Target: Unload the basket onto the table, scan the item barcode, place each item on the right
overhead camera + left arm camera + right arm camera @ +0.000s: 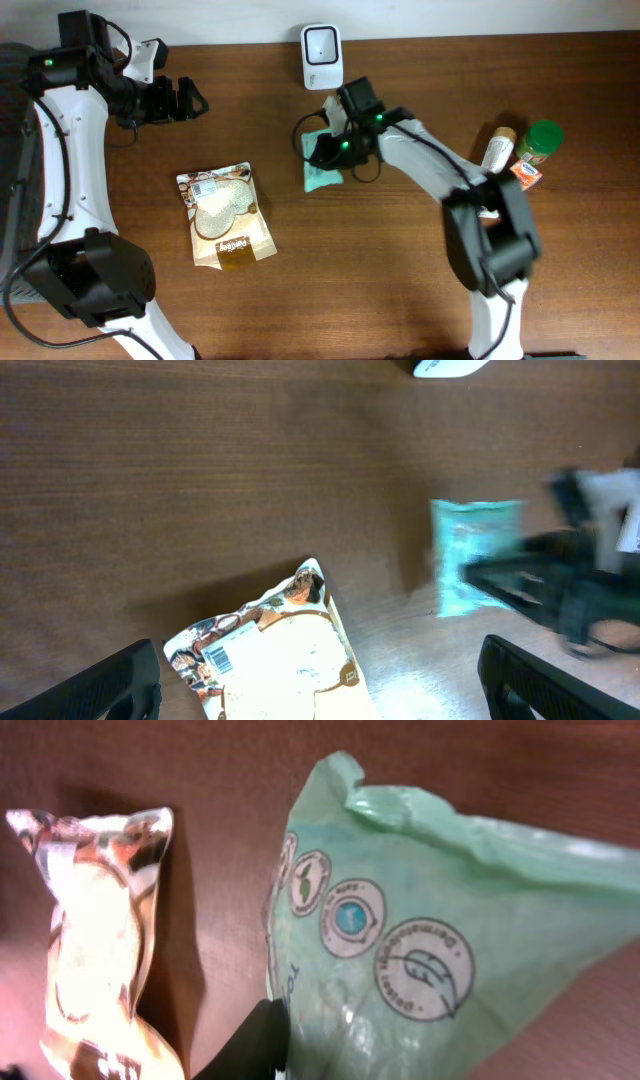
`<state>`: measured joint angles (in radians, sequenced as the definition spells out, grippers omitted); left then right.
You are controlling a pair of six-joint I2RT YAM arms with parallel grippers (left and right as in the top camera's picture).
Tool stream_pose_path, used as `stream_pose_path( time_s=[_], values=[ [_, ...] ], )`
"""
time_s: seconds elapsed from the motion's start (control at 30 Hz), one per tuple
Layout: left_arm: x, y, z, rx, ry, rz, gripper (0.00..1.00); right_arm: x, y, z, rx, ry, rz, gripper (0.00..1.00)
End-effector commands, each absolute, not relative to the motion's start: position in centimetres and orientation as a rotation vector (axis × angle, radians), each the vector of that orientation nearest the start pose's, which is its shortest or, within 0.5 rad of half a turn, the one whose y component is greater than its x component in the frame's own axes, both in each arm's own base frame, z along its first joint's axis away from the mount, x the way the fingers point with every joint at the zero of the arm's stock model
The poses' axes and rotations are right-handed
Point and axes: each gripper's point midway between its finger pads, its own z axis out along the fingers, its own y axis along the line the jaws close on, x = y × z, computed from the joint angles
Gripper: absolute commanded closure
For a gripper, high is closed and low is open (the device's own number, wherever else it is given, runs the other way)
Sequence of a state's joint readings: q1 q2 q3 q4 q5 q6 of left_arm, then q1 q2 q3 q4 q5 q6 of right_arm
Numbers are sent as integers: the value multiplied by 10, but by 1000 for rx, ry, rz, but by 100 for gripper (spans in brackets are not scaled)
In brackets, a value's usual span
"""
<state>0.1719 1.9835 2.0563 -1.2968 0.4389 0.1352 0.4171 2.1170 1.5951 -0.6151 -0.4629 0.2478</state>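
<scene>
A pale green packet (322, 176) is held up off the wooden table just below the white scanner (321, 55). My right gripper (326, 150) is over the packet's upper end, closed on it. In the right wrist view the packet (450, 940) fills the space at the jaws. One black finger (255, 1045) presses on its left edge, and the other finger is hidden behind it. A brown and white snack bag (225, 213) with a barcode label lies to the left. My left gripper (195, 98) hangs open above the table, away from both items, its fingers (110, 685) wide apart.
At the right edge stand a green-lidded jar (541, 142), a white bottle with a brown cap (497, 149) and a small orange box (526, 175). The left wrist view also shows the green packet (470, 550) and the snack bag (270, 660).
</scene>
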Motion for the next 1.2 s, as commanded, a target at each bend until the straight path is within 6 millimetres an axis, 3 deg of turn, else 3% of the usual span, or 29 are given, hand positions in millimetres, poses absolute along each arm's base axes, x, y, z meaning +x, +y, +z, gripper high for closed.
stream_pose_path(
  time_s=[0.0, 0.1, 0.2, 0.3, 0.5, 0.57, 0.7, 0.83, 0.93, 1.03, 1.17],
  values=[
    [451, 1, 221, 77, 2674, -537, 1, 432, 228, 135, -512, 2571, 309, 80],
    [451, 1, 221, 77, 2674, -537, 1, 423, 190, 136, -491, 2577, -170, 82],
    [451, 1, 221, 77, 2674, -537, 1, 413, 169, 121, -541, 2574, -527, 89],
    [451, 1, 221, 77, 2674, -537, 1, 411, 159, 94, -596, 2582, -731, 89],
    [451, 1, 221, 77, 2674, -537, 1, 408, 155, 48, -665, 2641, -832, 84],
    [451, 1, 221, 77, 2674, -537, 1, 404, 162, 43, -690, 2649, -814, 67],
    [451, 1, 221, 77, 2674, -537, 1, 386, 195, 34, -781, 2682, -679, 49],
    [451, 1, 221, 77, 2674, -537, 1, 367, 241, 31, -868, 2734, -422, 48],
    [451, 1, 221, 77, 2674, -537, 1, 359, 281, 42, -905, 2758, -150, 48],
    [451, 1, 221, 77, 2674, -537, 1, 365, 292, 66, -878, 2753, -24, 48],
    [451, 1, 221, 77, 2674, -537, 1, 380, 280, 107, -671, 2808, 148, 48]
  ],
)
